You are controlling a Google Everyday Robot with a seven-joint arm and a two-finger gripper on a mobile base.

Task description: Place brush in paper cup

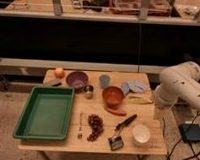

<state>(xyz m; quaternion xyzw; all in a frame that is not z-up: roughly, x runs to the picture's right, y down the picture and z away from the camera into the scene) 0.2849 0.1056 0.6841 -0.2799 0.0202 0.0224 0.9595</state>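
The brush point(122, 129) lies on the wooden table point(65, 143) near the front right. Its black handle points up and right, and its dark head with pale bristles is toward the front edge. The white paper cup point(141, 135) stands upright just right of the brush, a short gap from it. My gripper point(159, 111) is at the end of the white arm point(181, 87), at the table's right edge, behind and to the right of the cup. It is apart from both the brush and the cup.
A green tray point(44, 112) fills the left side. A purple bowl point(76, 79), orange point(59, 72), blue-grey cup point(104, 80), metal cup point(88, 90), red-brown bowl point(113, 95), red pepper point(115, 111), grapes point(95, 126) and fork point(81, 126) are spread around. A black box point(191, 132) lies on the floor at right.
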